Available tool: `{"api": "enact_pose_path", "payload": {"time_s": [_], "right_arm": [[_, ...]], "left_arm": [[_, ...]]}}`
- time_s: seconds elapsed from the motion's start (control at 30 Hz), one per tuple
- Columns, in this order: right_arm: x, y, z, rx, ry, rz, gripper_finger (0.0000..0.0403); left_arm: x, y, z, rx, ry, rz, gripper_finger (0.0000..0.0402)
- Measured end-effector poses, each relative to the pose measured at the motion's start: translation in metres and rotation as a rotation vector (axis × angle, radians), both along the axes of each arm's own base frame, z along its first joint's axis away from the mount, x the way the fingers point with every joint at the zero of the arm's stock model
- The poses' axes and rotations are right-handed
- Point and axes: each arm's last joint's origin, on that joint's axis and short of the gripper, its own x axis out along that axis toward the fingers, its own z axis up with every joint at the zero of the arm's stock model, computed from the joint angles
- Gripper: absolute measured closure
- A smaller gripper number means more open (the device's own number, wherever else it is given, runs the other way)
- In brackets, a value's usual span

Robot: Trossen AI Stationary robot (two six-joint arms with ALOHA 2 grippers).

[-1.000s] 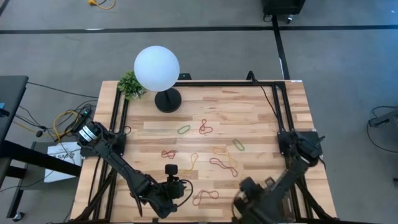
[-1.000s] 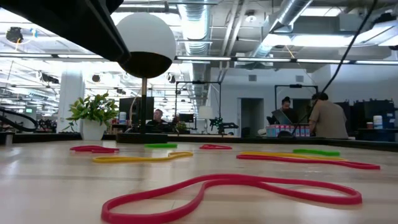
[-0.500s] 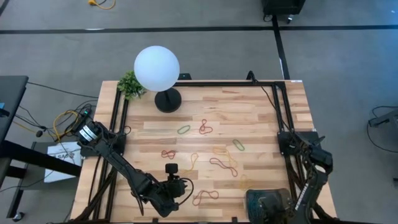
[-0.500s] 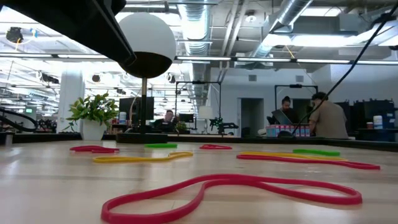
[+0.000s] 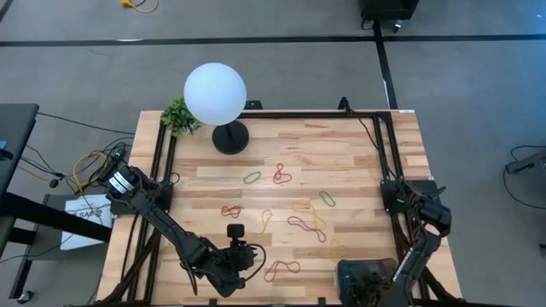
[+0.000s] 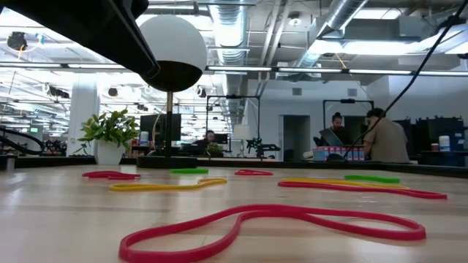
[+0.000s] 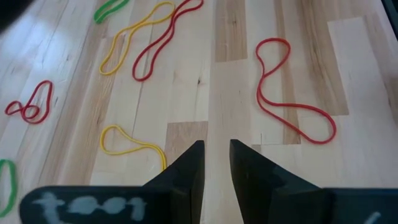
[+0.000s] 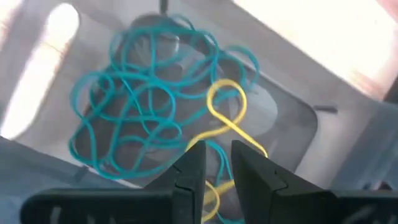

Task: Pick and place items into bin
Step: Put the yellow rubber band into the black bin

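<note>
Jaws of my right gripper (image 8: 214, 163) parted slightly over the bin (image 8: 292, 134), yellow band (image 8: 227, 112) just ahead, apparently dropped among teal bands (image 8: 134, 112) to collect there.

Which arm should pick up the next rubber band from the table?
Probably left. The left gripper hangs open well above the wood, with a red band and a yellow band lying loose close ahead of it. The right gripper is over the bin, a yellow band below its parted fingers.
</note>
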Motion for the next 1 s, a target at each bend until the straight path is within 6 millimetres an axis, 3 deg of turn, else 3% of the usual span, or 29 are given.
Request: {"api": "enact_pose_path", "payload": {"time_s": [0.17,0.4,0.6,0.83,1.0], "right_arm": [[0.004,-0.004,0.001,-0.041,-0.044,0.011,0.0331],[-0.013,-0.01,0.016,-0.188,0.013,-0.013,0.0331],[-0.018,-0.005,0.019,-0.25,-0.151,0.088,0.0331],[0.002,-0.012,0.024,-0.484,-0.456,0.4,0.0331],[0.034,-0.031,0.026,-0.562,-0.49,0.375,0.0331]], "left_arm": [[0.0,0.0,0.0,0.0,0.0,0.0,0.0335],[0.0,0.0,0.0,0.0,0.001,0.0,0.0335],[0.001,0.001,0.0,0.0,0.0,0.002,0.0335],[0.003,0.004,0.0,-0.03,0.01,0.017,0.0335],[0.005,0.008,-0.004,-0.15,0.022,0.088,0.0335]]}}
